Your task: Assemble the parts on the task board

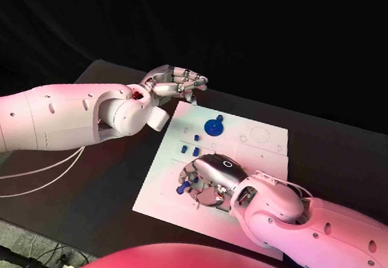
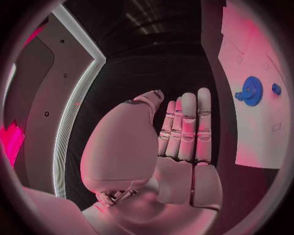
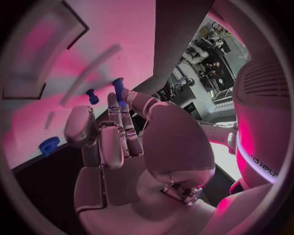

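Right hand (image 1: 210,178) was raised over the task board's (image 1: 262,156) lower left of centre, pinching a small blue peg (image 3: 119,90) at its fingertips, blue gear (image 1: 214,126) sat above, left hand (image 1: 174,82) hovered empty, fingers apart, past the board's upper left corner.

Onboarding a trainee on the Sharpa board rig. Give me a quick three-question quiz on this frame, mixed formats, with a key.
1. True or false: the left hand rests on the task board.
2. Which hand has a small blue peg at its fingertips? A) left hand B) right hand C) neither
3. Fill in: the largest blue part standing on the board's far end is a ____.

Key
1. False. It is raised off the board's far corner and holds nothing.
2. B. It is over the board's near half.
3. Gear.
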